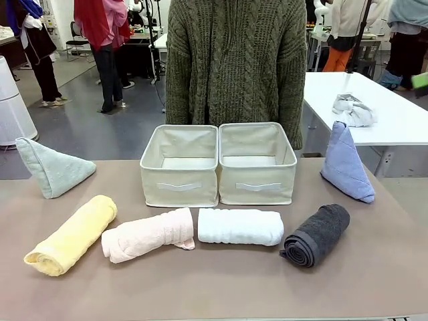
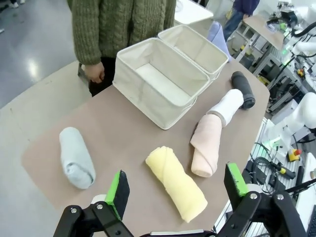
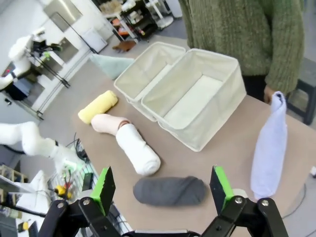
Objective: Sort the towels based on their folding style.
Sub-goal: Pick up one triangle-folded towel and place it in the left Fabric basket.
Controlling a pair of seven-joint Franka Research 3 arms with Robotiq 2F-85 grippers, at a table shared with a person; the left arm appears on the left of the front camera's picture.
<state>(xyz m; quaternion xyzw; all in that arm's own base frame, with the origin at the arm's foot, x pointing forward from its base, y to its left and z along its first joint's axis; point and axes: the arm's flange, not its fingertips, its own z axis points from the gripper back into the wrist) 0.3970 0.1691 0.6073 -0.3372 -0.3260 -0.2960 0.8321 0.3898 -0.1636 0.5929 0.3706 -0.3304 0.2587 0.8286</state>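
Left gripper (image 2: 175, 182), right gripper (image 3: 162, 180): jaws apart, nothing held; advise gripping yellow towel (image 1: 72, 234) mid-length (terry sags).

Two touching cream fabric bins (image 1: 160, 175)

- front view: fixed, low at the robot's edge of the table (image 1: 200, 294), facing straight across to the person (image 1: 235, 60) standing at the far side; mid range, full table width in frame
- left wrist view: raised over the table's left end, tilted down, looking diagonally across, left gripper (image 2: 177, 182) at bottom edge
- right wrist view: same from the right end, right gripper (image 3: 162, 180) at bottom edge
- all three share the bins (image 1: 257, 184), yellow roll (image 1: 71, 234), dark grey roll (image 1: 316, 234)
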